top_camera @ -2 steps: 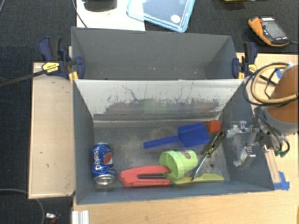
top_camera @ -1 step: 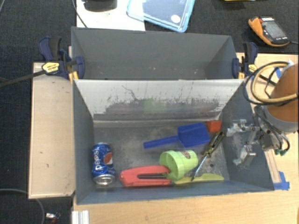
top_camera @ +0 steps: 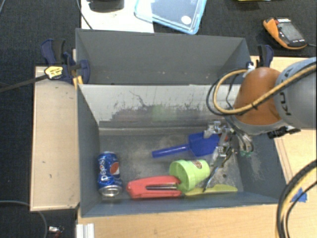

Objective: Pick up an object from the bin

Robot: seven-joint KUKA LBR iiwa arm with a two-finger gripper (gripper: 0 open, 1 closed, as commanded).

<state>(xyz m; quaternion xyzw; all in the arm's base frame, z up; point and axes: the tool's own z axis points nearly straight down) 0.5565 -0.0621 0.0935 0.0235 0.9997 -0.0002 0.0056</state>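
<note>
In the grey bin [top_camera: 158, 58], a blue soda can [top_camera: 109, 174] lies at the front left, with a red stapler [top_camera: 154, 187] just to its right. Next come a blue scoop [top_camera: 190, 147] and, in front of it, a green cup [top_camera: 190, 172] on its side. The end effector [top_camera: 217, 170] hangs low just right of that cup, above a yellow-green flat piece [top_camera: 223, 189] — released or clenched, I cannot tell.

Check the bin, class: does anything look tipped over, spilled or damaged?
The green cup lies tipped on its side near the bin's front, right next to the red stapler. The blue soda can at the left also seems to lie flat rather than stand. No spill or damage shows.
</note>
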